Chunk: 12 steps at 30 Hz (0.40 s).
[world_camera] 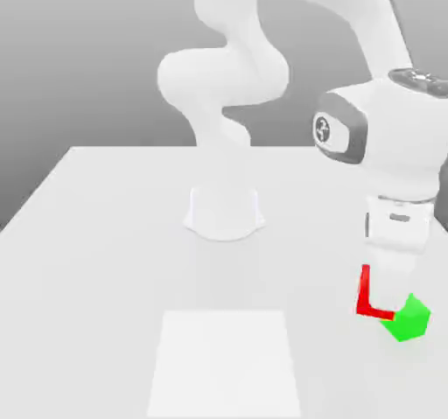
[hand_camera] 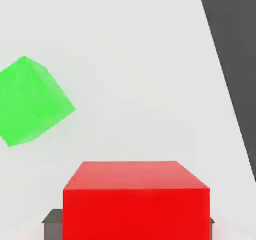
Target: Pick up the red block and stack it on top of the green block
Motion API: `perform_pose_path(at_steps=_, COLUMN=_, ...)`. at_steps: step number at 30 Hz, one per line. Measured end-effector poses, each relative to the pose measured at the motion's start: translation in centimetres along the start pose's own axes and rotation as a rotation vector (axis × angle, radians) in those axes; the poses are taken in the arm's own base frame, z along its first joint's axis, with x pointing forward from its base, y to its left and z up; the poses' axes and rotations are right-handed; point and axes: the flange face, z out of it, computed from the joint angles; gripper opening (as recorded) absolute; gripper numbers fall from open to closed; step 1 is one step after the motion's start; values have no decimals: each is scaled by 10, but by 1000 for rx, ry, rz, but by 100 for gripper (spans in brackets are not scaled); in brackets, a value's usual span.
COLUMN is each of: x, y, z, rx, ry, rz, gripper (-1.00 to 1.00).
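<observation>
The red block (hand_camera: 136, 199) sat clamped in your hand (world_camera: 391, 290), clear of the table (world_camera: 105, 260), with the green block (world_camera: 408, 318) resting on the table just off to one side below it, so your move had to carry sideways before lowering.

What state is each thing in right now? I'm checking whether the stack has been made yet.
red block: held in the shut jaws of the gripper, lifted off the table, not yet on the green block.
green block: resting on the table, turned corner-on in the exterior view, nothing on top of it.
gripper: shut on the red block, pointing down, close beside the green block.
</observation>
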Motion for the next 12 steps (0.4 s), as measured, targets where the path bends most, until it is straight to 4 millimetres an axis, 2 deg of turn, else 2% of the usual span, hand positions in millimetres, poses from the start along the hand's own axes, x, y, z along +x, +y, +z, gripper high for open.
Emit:
perform_pose_path(at_steps=3, x=1, y=-48, z=-4, rx=-1, ry=0, rz=-243, gripper=-100)
perform_pose_path(at_steps=4, x=1, y=-54, z=2, rx=-2, ry=-1, rz=-280, gripper=-100)
perform_pose_path(at_steps=8, x=1, y=-53, z=44, rx=-3, ry=-1, rz=-298, gripper=-100)
perform_pose_path(at_steps=9, x=1, y=-53, z=54, rx=-3, ry=-1, rz=-299, gripper=100)
perform_pose_path(at_steps=12, x=1, y=-53, z=54, rx=-3, ry=-1, rz=-299, gripper=100)
